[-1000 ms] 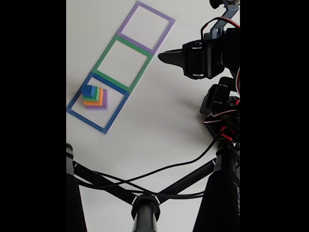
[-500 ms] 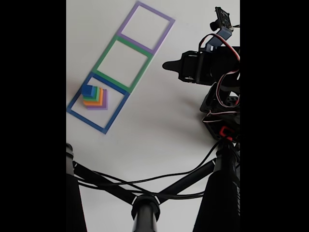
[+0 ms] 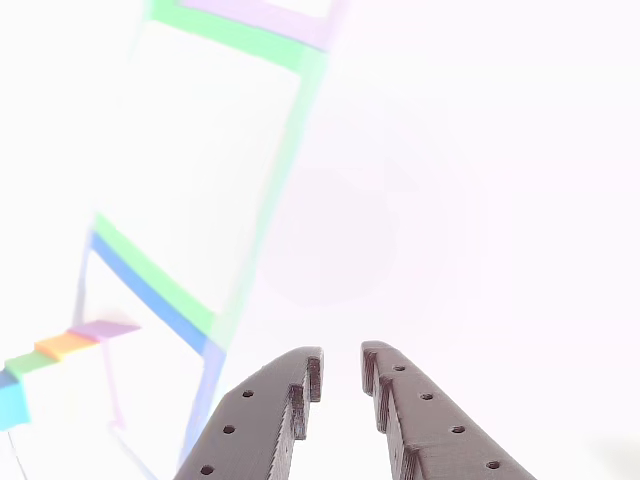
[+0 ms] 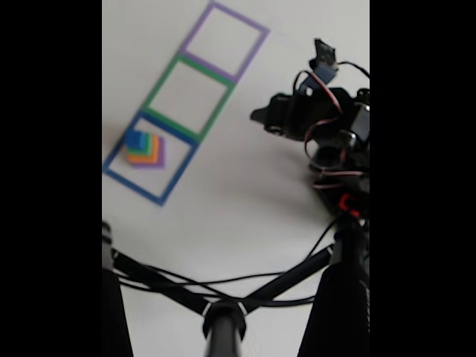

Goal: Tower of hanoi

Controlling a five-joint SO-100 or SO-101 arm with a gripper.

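White desk holds the block stack (image 4: 143,147), light and rigid, best pinched by the top cube's sides; claw (image 3: 341,372) hangs slightly parted, empty.

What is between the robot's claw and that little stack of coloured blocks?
Nothing visible. In the fixed view, bare white table lies between the gripper and the stack of blocks, which sits in the blue square outline.

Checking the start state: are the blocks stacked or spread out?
Stacked: the tower of hanoi sits as one pile, blue on top, inside the blue outline.
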